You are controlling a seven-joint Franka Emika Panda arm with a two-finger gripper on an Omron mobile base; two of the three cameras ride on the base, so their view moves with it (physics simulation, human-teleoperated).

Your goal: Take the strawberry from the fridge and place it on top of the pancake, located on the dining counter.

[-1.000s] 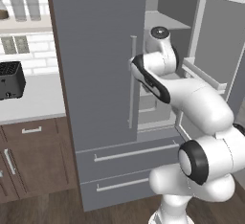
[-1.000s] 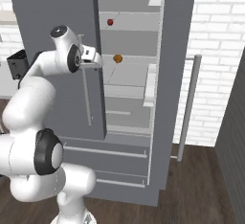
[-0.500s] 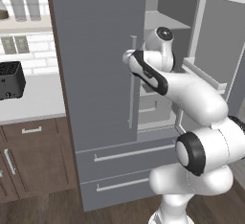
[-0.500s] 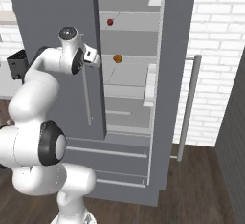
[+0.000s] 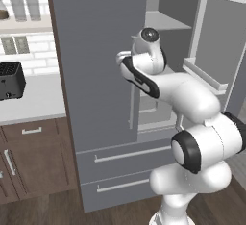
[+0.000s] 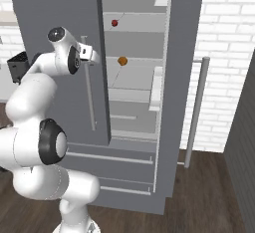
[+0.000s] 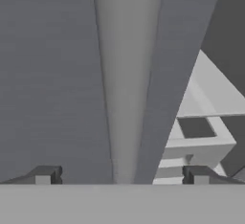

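The fridge (image 6: 55, 8) has its left door shut and its right door swung open. On an upper shelf inside sits the tiny red strawberry (image 6: 114, 23). An orange-brown lump (image 6: 122, 60) lies one shelf lower. My gripper (image 6: 93, 56) is up against the shut left door, below and left of the strawberry. In the hand view the gripper (image 7: 120, 175) is open, with the door's vertical bar handle (image 7: 125, 74) running between its fingertips (image 7: 45, 175). Nothing is held. The pancake and the dining counter are out of view.
The open right door (image 5: 218, 51) with its door bins stands to my arm's right. Two fridge drawers (image 5: 120, 154) lie below. A black toaster (image 5: 10, 80) sits on a white counter (image 5: 33, 104) over brown cabinets at the left. A white brick wall (image 6: 226, 53) flanks the fridge.
My hand has shifted slightly left at the shut door's bar handle. The jaws have stayed open and the strawberry has not moved.
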